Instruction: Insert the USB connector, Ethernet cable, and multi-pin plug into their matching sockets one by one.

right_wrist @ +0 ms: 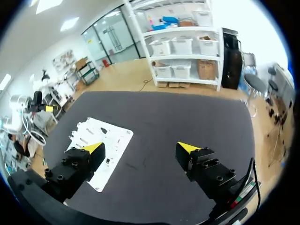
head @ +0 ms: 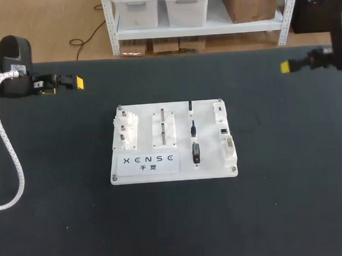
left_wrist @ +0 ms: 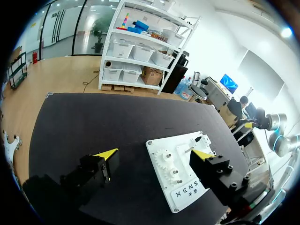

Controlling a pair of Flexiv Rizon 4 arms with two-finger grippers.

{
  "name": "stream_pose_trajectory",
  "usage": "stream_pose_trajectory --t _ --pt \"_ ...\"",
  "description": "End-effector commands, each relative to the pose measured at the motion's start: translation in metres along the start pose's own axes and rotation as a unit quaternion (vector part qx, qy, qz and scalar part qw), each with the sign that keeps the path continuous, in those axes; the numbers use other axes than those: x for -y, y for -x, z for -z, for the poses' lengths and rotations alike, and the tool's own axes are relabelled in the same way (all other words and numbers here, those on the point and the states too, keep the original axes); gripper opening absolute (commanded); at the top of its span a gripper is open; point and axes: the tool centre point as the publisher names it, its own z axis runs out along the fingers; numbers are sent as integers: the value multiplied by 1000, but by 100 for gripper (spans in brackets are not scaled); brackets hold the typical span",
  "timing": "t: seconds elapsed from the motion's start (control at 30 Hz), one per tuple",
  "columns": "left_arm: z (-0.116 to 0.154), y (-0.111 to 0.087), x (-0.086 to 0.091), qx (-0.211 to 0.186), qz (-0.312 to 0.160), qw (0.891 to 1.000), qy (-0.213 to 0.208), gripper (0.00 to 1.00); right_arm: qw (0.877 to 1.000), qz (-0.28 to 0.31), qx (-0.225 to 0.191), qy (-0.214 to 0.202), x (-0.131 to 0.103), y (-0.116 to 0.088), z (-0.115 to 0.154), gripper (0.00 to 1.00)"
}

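At the table's middle, the white board (head: 172,162) carries the multi-pin plug (head: 196,153), with what seem the Ethernet cable (head: 192,129) and USB connector (head: 191,107) behind it. Our left gripper (left_wrist: 154,153) and right gripper (right_wrist: 140,147) hang well clear, fingers apart; we hold nothing.

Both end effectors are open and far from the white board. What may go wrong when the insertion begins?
The multi-pin plug and the two thinner plugs lie close in one column, so the open right end effector may knock a neighbour. The sockets sit at the white board's right edge; a slightly tilted plug may jam or push the board.
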Motion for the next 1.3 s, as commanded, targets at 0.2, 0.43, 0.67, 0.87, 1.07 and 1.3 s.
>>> stream_pose_trajectory --t 0.2,0.43,0.67,0.87,1.07,1.3 --pt "0 0 0 0 0 1000 0 100 979 -37 -103 -169 -69 29 -40 100" --pt "0 0 0 0 0 1000 0 100 960 -18 -166 -223 -116 19 -80 100" --pt "0 0 0 0 0 1000 0 100 947 -23 -204 -248 -139 2 -119 100" --pt "0 0 0 0 0 1000 0 100 937 -60 -223 -264 -139 -6 -151 100" --pt "0 0 0 0 0 1000 0 100 942 -84 -197 -257 -145 -8 -165 100" --pt "0 0 0 0 0 1000 0 100 942 -84 -197 -257 -145 -8 -165 100"
